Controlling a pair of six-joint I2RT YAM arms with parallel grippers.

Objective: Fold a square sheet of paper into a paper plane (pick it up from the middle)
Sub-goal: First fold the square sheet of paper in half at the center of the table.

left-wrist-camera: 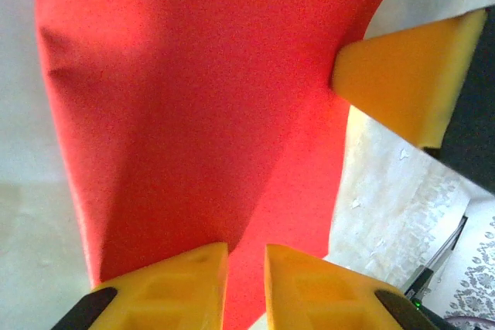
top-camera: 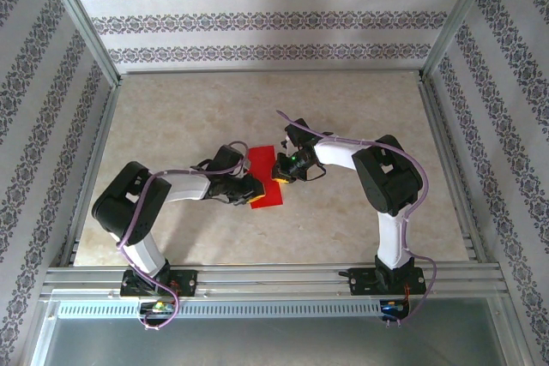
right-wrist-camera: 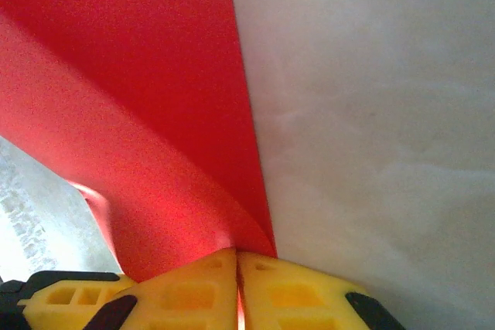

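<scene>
The square sheet of paper lies near the middle of the table, caught between the two arms where their tips meet. In the top view the left gripper comes in from the left at the sheet's lower left edge. The right gripper reaches in from the right at its right edge, so the red paper spans the short gap between them. From the right wrist, the right gripper has its yellow fingers pressed nearly together with the sheet pinched in the seam. The paper rises away from the tips in two layers, the nearer one bowed in a soft curve, over the pale table to the right. From the left wrist, the left gripper shows its two yellow fingers close together at the bottom, with the sheet running down into the narrow slit between them. It seems to be part open at that edge, though the contact itself is hard to make out this close. One yellow finger of the right gripper touches the sheet's far right edge, above the marbled table.
</scene>
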